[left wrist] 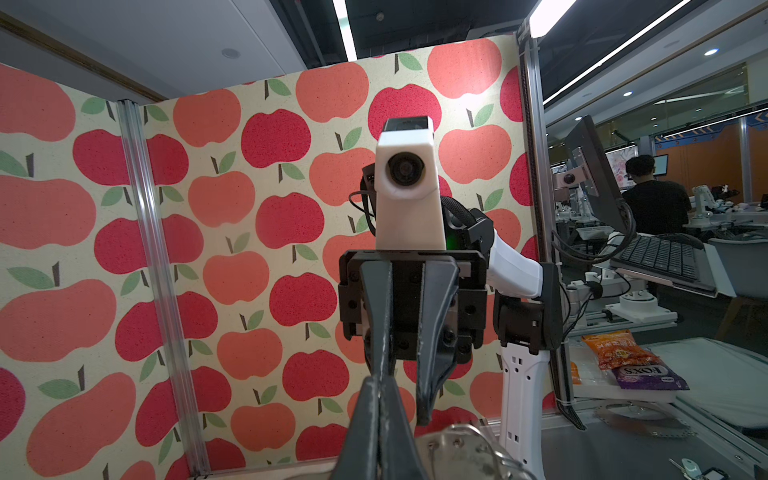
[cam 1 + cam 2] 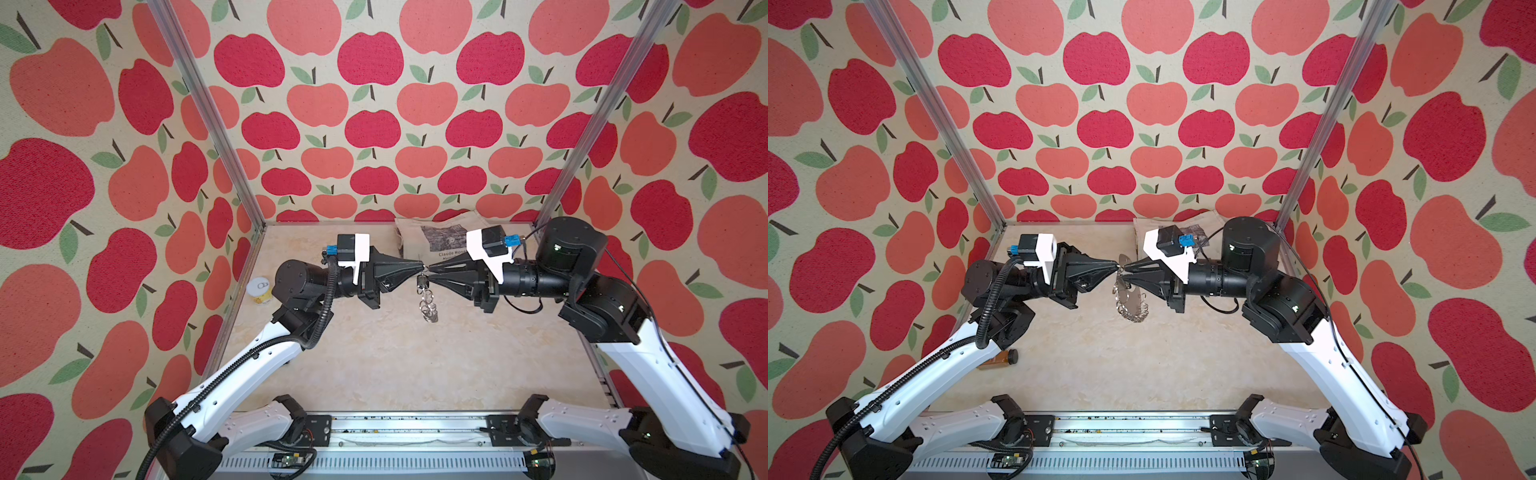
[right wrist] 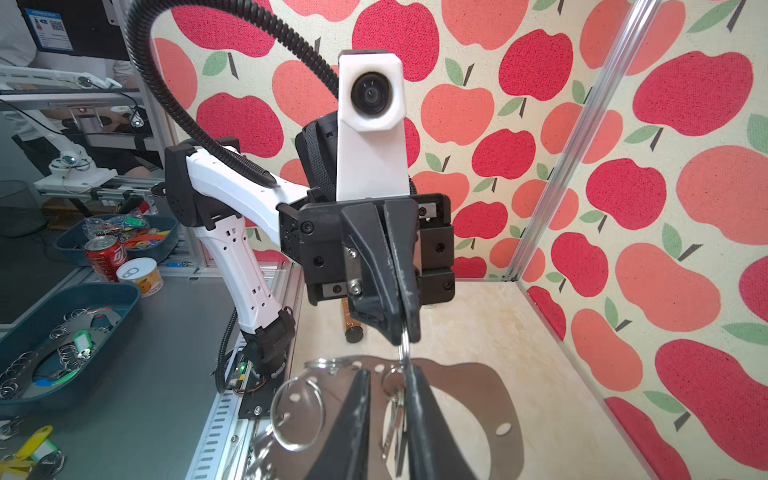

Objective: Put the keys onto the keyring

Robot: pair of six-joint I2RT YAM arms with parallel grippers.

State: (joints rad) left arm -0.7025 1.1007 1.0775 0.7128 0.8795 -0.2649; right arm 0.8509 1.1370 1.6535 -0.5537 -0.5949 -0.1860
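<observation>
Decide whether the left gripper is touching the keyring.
Touching. In the right wrist view the left gripper is shut on the keyring, pinching one of its edge rings between the tips.

A yellow can (image 2: pixel 259 291) with a pull-tab lid stands upright at the left edge of the worktop (image 2: pixel 395 365). A beige cloth bag (image 2: pixel 436 243) printed with a dark picture and "Claude Monet" lies by the apple-patterned back wall (image 2: pixel 374 124). An amber bottle (image 2: pixel 1000 359) with a black cap lies on its side at the front left.
</observation>
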